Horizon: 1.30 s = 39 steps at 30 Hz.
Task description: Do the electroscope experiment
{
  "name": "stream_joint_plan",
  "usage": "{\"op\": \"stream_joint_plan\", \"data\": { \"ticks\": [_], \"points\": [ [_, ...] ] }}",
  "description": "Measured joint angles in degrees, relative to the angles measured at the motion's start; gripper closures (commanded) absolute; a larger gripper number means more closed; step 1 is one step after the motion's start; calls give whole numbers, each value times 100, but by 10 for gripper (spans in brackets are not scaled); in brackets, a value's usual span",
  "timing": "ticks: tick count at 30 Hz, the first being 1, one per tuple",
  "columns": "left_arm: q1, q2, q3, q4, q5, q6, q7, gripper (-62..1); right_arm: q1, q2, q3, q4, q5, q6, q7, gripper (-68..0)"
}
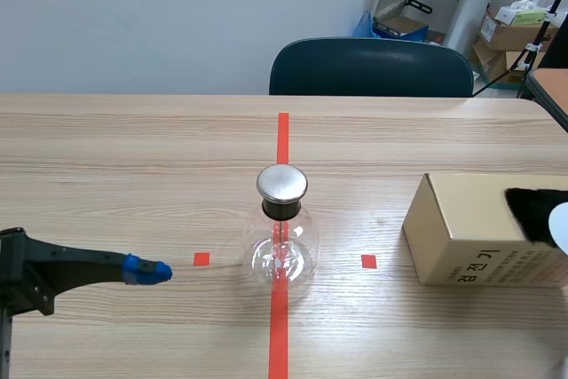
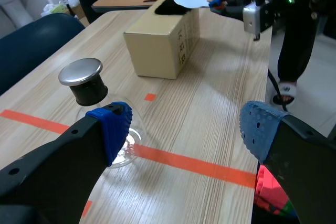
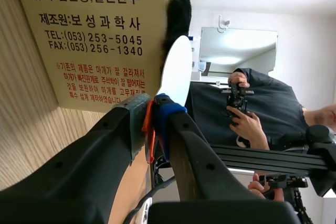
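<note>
The electroscope, a round glass flask (image 1: 282, 253) with a black neck and a metal disc cap (image 1: 282, 184), stands at the table's middle on the orange line. My left gripper (image 1: 146, 271) hovers open to its left; in the left wrist view the flask (image 2: 86, 85) sits just ahead of one blue finger (image 2: 113, 127). A cardboard box (image 1: 484, 237) lies at the right with black fur (image 1: 535, 210) on top. My right gripper (image 3: 149, 109) is shut on the orange handle (image 3: 149, 127) of a white disc (image 3: 176, 69), and the disc rests against the fur (image 3: 178, 17).
A dark green chair (image 1: 371, 67) stands behind the table's far edge. Behind it at the right are stacked cartons (image 1: 510, 33). A person (image 3: 249, 111) holding controllers is beyond the table's right end. The right arm (image 2: 273, 3) is beside the box (image 2: 163, 40).
</note>
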Motion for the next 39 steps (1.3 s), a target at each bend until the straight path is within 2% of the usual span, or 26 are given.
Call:
{"op": "stream_joint_plan", "data": {
  "ticks": [3,5,8,10,12,15,17,19,22,24,26,30,31,32,34,37,38,39],
  "points": [
    [0,-2,0,0,181,0,-2,-468,0,0,0,-2,-129,0,44,-8],
    [0,-2,0,0,365,-4,-2,-468,0,7,2,-2,-162,-2,295,-8],
    [0,-2,0,0,382,-2,-2,-468,0,13,0,-2,-212,-22,822,-8],
    [0,-2,0,0,380,-2,-2,-468,-2,11,0,-2,-227,-22,894,-8],
    [0,0,0,0,380,-4,-2,-467,-9,2,0,-2,-256,-24,573,-8],
    [0,0,0,0,365,-2,7,-467,-15,-20,-11,-2,-236,-24,-492,-8],
    [0,0,0,0,363,-4,85,-467,-13,-11,-11,-2,-203,-24,-658,-8],
    [0,0,0,0,363,-4,151,-467,-15,7,-9,-2,-273,-26,-398,-8],
    [0,0,0,0,363,-2,208,-467,-13,48,4,-2,-424,-50,708,-8],
    [0,0,0,0,363,-4,212,-467,-15,39,0,0,-448,-44,1023,-8],
    [0,0,0,0,363,-4,212,-467,-22,-2,0,0,-466,-44,656,-8],
    [0,0,0,0,363,-4,330,-467,-28,-68,-15,-2,-409,-39,-1115,-8],
    [0,0,0,0,363,-4,339,-467,-28,-63,-9,-2,-398,-39,-1305,-8],
    [0,0,0,0,363,-4,337,-467,-28,-52,7,-2,-396,-42,-1285,-8],
    [0,0,0,0,363,-4,348,-467,-31,-17,7,-2,-442,-42,-772,-8],
    [0,0,0,0,363,-2,621,-467,-15,50,11,0,-516,-57,693,-8],
    [0,0,0,0,363,-2,699,-467,-13,46,9,0,-529,-52,903,-8],
    [0,0,0,0,363,4,715,-467,-15,26,-7,0,-525,-42,859,-8]
  ]
}}
